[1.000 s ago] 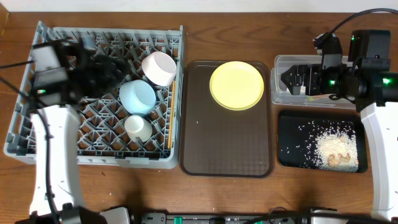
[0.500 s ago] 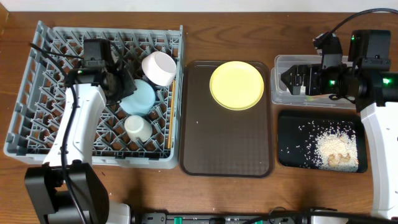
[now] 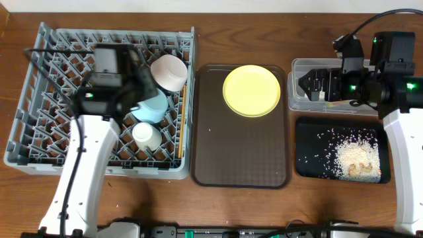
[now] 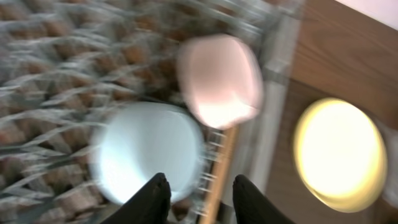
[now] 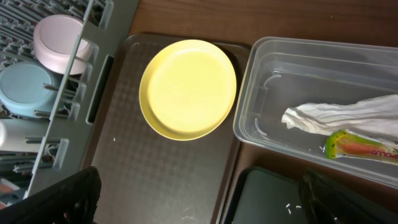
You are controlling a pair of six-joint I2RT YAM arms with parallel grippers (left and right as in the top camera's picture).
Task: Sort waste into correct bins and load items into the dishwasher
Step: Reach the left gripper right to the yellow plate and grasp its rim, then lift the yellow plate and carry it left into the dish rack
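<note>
L claw point(image 4: 198, 185) jaws spread, hovers tilted over blue bowl point(image 4: 146, 152) in rack point(image 3: 41, 135).

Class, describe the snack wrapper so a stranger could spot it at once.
Find the brown tray holding the yellow plate; the clear tub stands to its right. Inside, beside the crumpled white napkin, lies the wrapper, the only green-and-yellow thing there.

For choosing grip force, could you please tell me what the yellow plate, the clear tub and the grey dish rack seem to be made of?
Yellow plate: probably plastic or melamine, even matte colour, no sharp glare.
Clear tub: transparent plastic, glossy, see-through walls with rounded moulded corners.
Grey dish rack: moulded plastic, dull finish, thin uniform lattice and pegs.
</note>
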